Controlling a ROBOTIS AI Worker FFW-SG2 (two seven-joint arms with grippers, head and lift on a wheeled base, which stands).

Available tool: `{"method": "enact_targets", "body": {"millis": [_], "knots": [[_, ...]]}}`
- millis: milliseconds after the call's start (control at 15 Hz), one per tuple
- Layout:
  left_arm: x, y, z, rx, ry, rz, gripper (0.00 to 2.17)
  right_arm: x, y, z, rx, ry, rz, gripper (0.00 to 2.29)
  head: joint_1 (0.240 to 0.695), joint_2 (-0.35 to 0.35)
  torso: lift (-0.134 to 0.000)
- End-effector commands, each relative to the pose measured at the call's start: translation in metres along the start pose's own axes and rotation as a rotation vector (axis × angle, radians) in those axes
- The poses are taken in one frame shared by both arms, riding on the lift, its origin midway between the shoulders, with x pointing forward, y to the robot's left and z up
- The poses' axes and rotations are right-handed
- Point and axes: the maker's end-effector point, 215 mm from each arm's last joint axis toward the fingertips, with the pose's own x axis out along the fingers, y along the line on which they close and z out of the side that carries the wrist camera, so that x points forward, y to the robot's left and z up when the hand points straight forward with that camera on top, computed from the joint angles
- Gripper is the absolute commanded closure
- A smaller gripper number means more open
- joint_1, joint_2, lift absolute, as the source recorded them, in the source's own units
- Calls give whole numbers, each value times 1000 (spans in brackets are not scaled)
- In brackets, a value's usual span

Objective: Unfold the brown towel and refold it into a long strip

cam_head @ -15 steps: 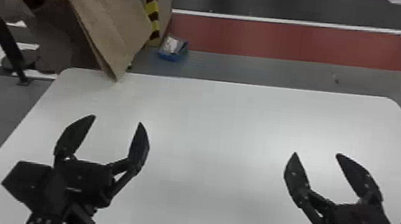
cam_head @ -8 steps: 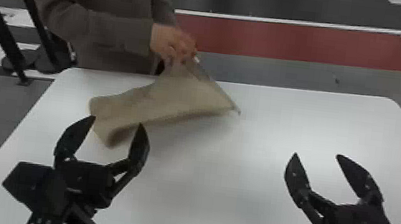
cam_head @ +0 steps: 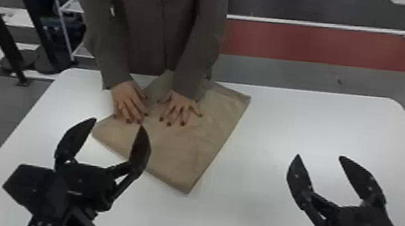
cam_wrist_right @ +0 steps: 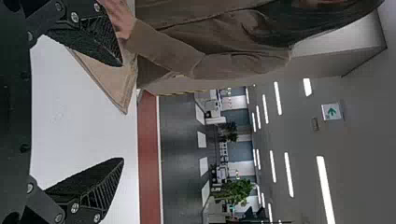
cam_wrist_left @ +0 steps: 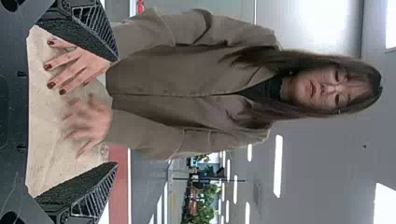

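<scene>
The brown towel (cam_head: 179, 152), under a person's hands (cam_head: 179, 107), seems left to be unfolded and refolded; left gripper (cam_head: 118, 123) and right gripper (cam_head: 319, 156) fingers are spread.

Person's hands (cam_head: 179, 107) blocking brown towel (cam_head: 186, 152), passage between it and right gripper (cam_head: 320, 157) clear

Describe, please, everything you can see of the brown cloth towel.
The brown, matte cloth towel lies mostly flat but askew on the smooth white table, left of centre, one corner towards the robot. A hem-like band runs along its far edge. It looks folded, layers uncountable. A person's left hand and right hand rest on it.
</scene>
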Motion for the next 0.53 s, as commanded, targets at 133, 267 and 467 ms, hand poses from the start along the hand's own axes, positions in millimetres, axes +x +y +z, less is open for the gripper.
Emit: {"method": "enact_targets", "body": {"millis": [133,267,467], "knots": [[0,-1,3,0,-7,-3,87,0,-1,1,0,-1,-2,181,695,66,-123],[0,-1,2,3,-4,-4,87,0,-1,1,0,-1,-2,181,695,65,-123],[-1,0,3,2,-5,-3,87,0,0,2,0,-3,0,181,695,64,-123]]}}
